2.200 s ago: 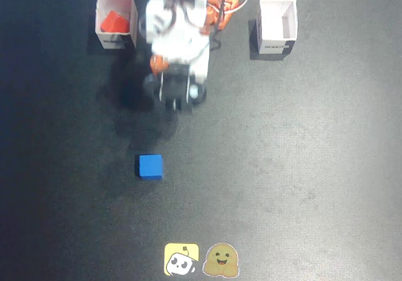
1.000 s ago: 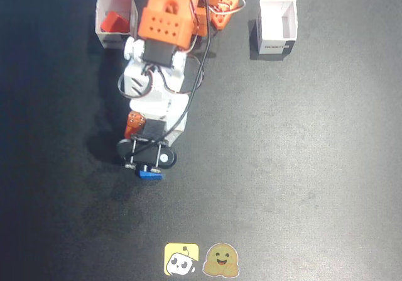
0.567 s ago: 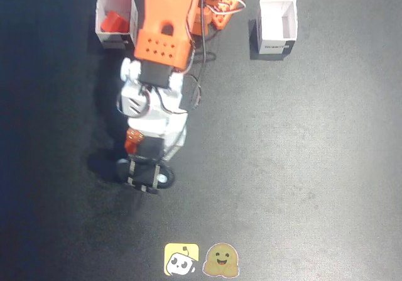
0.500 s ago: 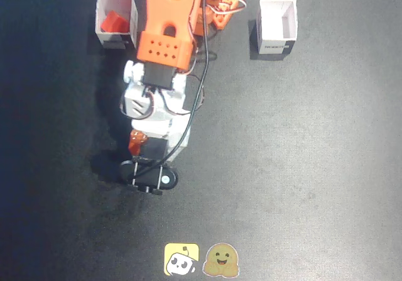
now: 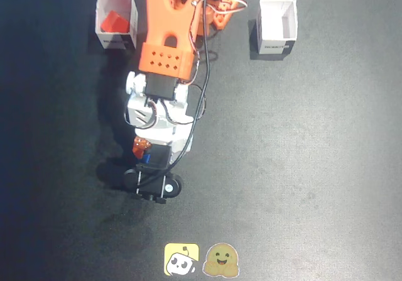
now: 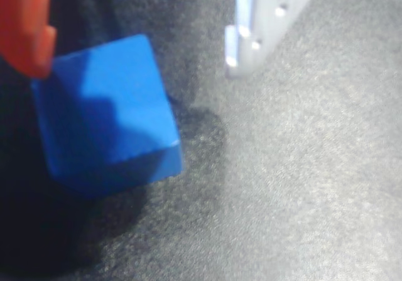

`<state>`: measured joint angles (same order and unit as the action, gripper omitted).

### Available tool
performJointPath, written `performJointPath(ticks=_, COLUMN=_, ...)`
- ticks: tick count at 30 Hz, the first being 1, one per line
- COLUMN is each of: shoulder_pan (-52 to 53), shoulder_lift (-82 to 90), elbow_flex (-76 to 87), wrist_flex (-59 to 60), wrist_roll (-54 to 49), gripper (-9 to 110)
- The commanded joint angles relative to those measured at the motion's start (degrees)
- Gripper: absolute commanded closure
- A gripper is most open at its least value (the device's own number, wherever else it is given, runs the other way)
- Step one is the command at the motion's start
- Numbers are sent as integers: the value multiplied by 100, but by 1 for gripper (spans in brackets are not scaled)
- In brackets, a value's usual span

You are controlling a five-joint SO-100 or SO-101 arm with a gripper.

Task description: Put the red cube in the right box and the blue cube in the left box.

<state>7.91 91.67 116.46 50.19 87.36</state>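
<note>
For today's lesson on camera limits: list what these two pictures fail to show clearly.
- Blue cube: in the fixed view only a sliver shows; the arm covers the rest.
- Gripper: in the wrist view both fingers are blurred and cut by the top edge; whether the jaws touch the cube is unclear.
- Red cube: box walls hide its base.

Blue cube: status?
End effector down at blue cube, grip unclear. Red cube already boxed. Other box empty. Nothing in the way.
</note>
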Motion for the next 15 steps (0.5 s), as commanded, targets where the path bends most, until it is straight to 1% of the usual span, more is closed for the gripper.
performJointPath(ticks=1, shoulder_pan=35, shoulder_lift=211, elbow_flex=-211, wrist_flex=44, wrist_roll=-9, gripper=80)
performJointPath(ticks=15, shoulder_pan=229, shoulder_lift=527, elbow_flex=-527, wrist_flex=606, wrist_roll=-334, gripper=81)
